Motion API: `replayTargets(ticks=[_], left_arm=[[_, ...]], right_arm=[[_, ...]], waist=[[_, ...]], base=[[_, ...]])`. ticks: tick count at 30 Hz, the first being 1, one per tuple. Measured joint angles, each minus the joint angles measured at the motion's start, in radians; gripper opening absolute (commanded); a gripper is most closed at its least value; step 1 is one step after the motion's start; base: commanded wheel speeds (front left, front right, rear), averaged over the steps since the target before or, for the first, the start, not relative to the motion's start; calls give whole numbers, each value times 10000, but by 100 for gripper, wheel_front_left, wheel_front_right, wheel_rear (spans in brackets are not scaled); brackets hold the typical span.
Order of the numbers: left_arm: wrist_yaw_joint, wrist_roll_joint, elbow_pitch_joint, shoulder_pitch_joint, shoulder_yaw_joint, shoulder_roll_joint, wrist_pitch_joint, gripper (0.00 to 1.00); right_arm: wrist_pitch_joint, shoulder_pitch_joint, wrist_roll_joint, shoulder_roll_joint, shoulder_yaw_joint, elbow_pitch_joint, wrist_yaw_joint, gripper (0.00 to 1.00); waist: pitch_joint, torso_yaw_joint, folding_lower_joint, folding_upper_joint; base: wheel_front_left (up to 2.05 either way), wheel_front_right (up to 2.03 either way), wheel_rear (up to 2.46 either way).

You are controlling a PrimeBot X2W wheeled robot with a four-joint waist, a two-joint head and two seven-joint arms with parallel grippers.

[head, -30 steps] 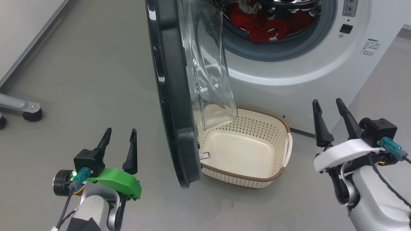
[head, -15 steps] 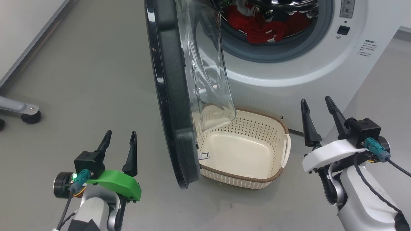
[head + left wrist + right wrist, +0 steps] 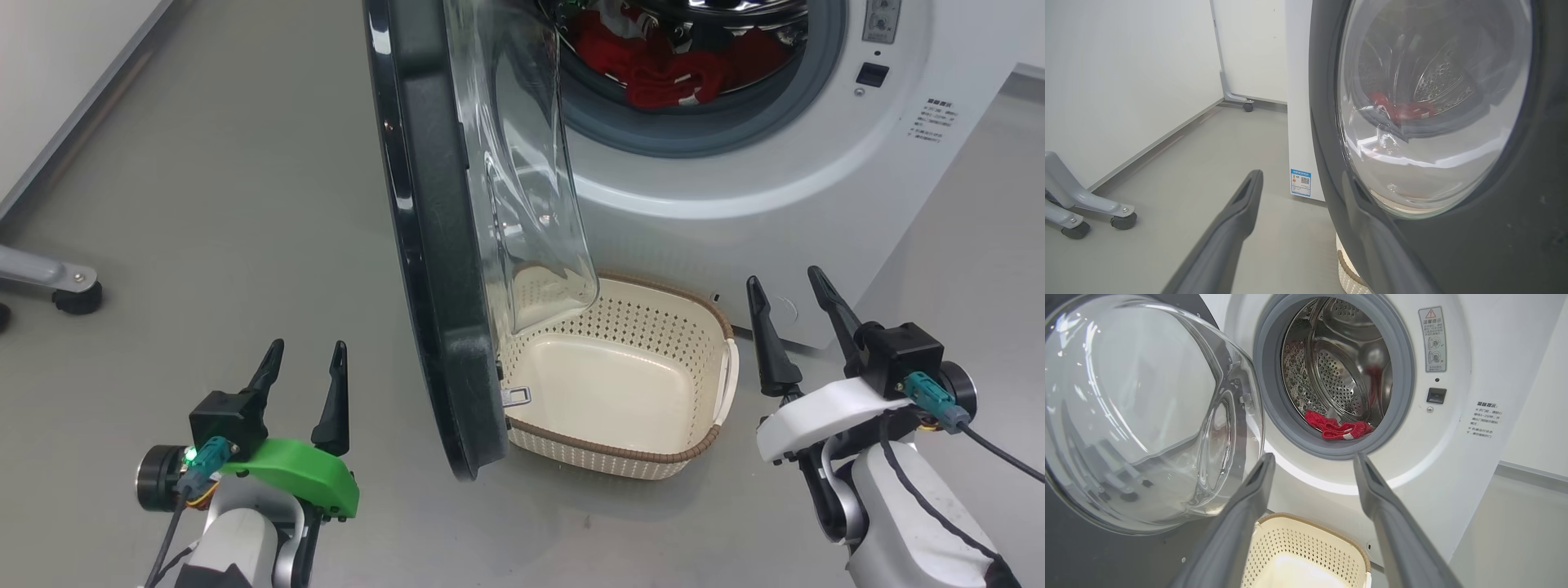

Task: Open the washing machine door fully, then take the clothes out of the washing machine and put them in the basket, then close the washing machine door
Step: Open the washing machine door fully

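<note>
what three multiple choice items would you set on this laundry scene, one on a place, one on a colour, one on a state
1. Where are the clothes?
A. on a chair
B. inside the washing machine
C. on a shelf

2. What colour are the clothes?
A. red with white trim
B. blue
C. yellow

3. How does the washing machine door stand?
A. shut and latched
B. taken off its hinges
C. open, swung out from the front

Key:
1 B, the right wrist view shows them lying low in the machine's round mouth.
2 A, both the head view and the right wrist view show bright red fabric with a white band.
3 C, the head view shows the door edge-on, standing well away from the mouth.
</note>
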Motion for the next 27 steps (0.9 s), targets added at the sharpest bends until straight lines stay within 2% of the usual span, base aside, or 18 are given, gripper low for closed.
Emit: replayTargets(ticks=[14,15,16,17,27], left_arm=[[0,2,6,0,-2,0,0,100],[0,0,6,0,-2,0,0,82],[0,0,6,0,-2,0,0,31],[0,0,6,0,-2,0,0,0],[-2,2,-226,-2,69,0,0,0]], right_arm=[[0,58,-345,244,-341,253,69,100],[0,68,-351,255,-362,261,79,100],[0,89,-397,272,-382,267,109,100],[0,116,-435,286,-395,282,117,100],[0,196,-575,453,-608,349,207,100]], waist=[[-11,38,0,0],[-11,44,0,0],[-10,50,0,0],[-11,55,0,0],[-19,71,0,0]], base=[[0,0,0],[0,0,0],[0,0,0],[0,0,0],[0,0,0]])
